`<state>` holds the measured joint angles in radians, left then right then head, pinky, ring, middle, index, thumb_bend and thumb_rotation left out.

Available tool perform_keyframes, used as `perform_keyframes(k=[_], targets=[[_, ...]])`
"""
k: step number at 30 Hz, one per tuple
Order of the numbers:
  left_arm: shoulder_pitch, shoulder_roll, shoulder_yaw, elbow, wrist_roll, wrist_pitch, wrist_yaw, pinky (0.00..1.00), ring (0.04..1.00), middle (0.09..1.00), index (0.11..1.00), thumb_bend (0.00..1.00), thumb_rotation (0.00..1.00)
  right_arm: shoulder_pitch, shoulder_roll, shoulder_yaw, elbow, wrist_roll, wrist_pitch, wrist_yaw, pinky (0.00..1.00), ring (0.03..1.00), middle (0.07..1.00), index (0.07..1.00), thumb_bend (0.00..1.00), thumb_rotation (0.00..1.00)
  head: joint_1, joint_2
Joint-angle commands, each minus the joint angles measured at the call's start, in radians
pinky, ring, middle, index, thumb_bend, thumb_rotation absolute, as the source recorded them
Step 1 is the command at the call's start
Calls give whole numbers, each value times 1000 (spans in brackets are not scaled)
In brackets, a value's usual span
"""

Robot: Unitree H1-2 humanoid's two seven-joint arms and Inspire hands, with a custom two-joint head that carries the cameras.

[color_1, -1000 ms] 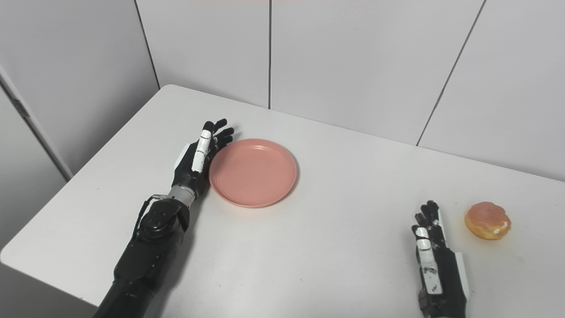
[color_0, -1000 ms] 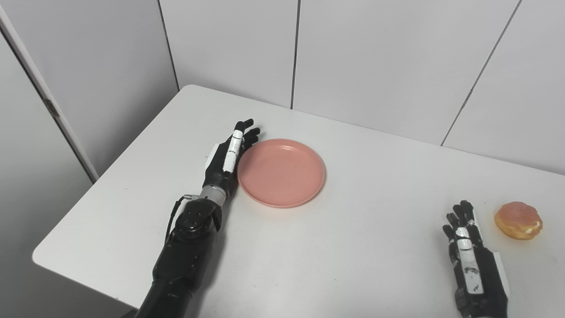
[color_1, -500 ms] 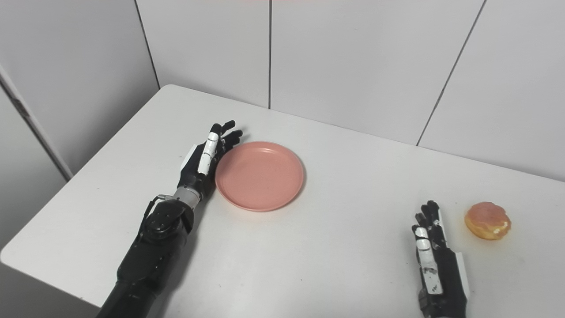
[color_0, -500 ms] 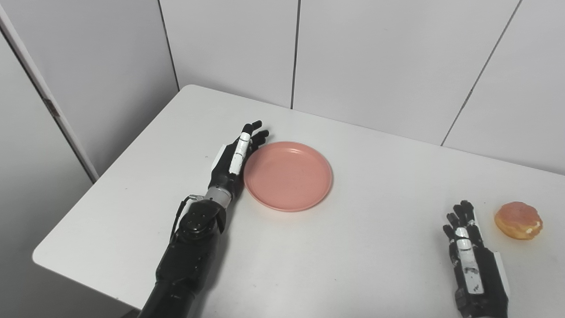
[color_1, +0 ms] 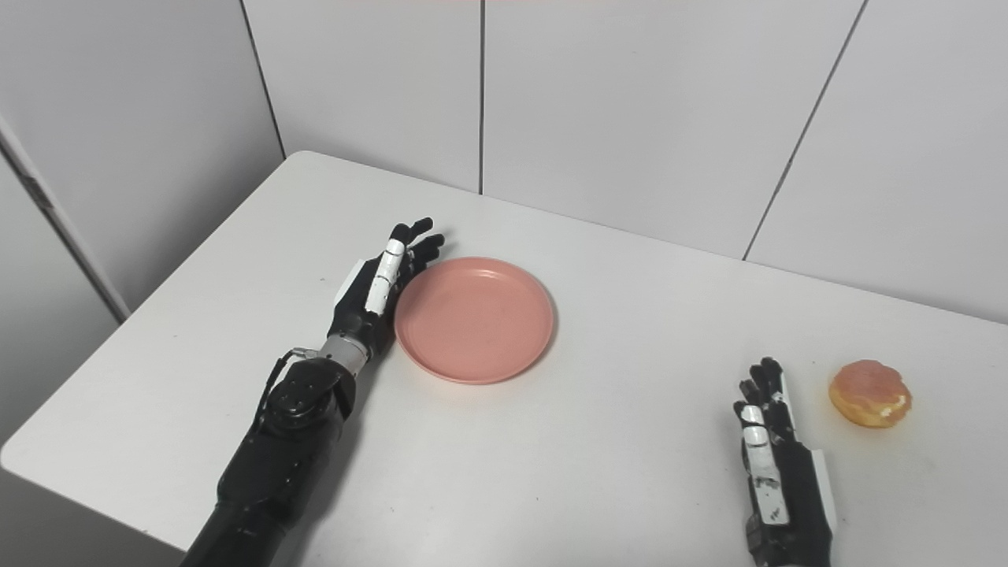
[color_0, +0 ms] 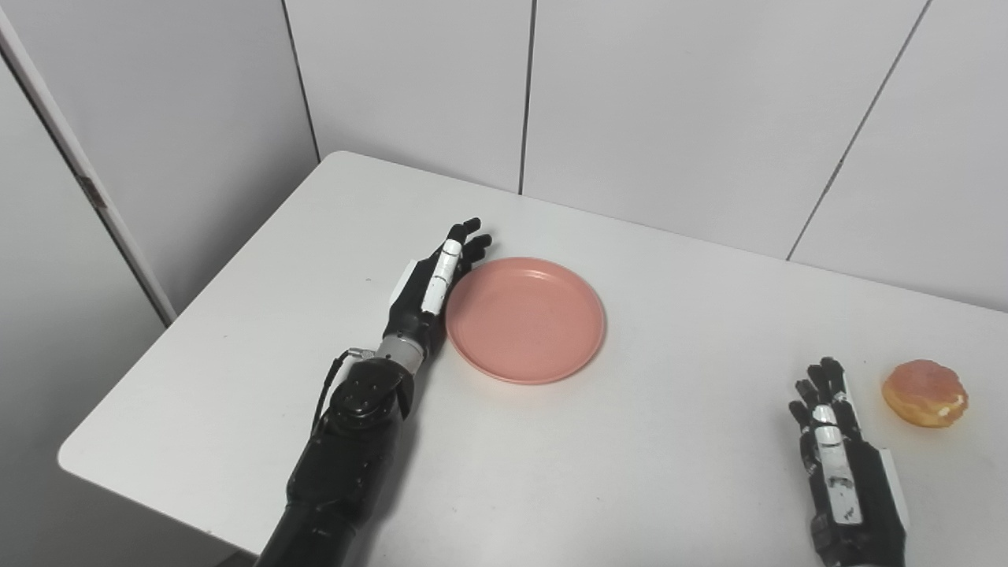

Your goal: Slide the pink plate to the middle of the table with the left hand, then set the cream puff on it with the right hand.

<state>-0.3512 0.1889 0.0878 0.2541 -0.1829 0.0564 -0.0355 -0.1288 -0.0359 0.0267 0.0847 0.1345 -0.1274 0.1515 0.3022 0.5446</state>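
Observation:
The pink plate (color_0: 526,319) lies flat on the white table (color_0: 630,441), left of centre. My left hand (color_0: 431,291) stands on edge with straight fingers apart, its palm pressed against the plate's left rim, holding nothing. A round golden cream puff (color_0: 924,392) sits near the right edge of the table. My right hand (color_0: 835,449) rests open on the table just left of the puff, a small gap between them, fingers pointing away from me.
Grey wall panels (color_0: 669,102) stand close behind the table's far edge. The table's left corner and front-left edge (color_0: 71,461) lie near my left forearm. Bare tabletop stretches between the plate and my right hand.
My left hand has pushed the pink plate to the right and slightly toward me across the table. The right hand and the cream puff have stayed where they were.

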Motion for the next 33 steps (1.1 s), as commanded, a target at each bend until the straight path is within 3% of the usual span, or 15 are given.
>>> perform_keyframes(k=[1, 10, 23, 33], targets=[[0, -16, -29, -14, 15, 5, -34, 942, 891, 870, 883, 699, 1000, 0, -5, -1, -6, 9, -26, 13, 1000, 1000, 994, 993, 569, 816, 1, 1], [5, -28, -78, -12, 57, -5, -41, 956, 894, 866, 871, 697, 1000, 0, -7, -1, -11, -1, -15, 7, 1000, 1000, 993, 992, 587, 815, -2, 4], [25, -59, -101, -64, 32, 45, -64, 959, 896, 869, 871, 711, 1000, 4, -8, 3, -24, -6, -7, 6, 1000, 999, 989, 992, 551, 807, -28, 13], [57, -60, -102, -107, 0, 81, -99, 935, 879, 863, 866, 707, 1000, 10, 14, 18, -44, -57, 10, -23, 1000, 975, 980, 993, 529, 800, -177, 39]])
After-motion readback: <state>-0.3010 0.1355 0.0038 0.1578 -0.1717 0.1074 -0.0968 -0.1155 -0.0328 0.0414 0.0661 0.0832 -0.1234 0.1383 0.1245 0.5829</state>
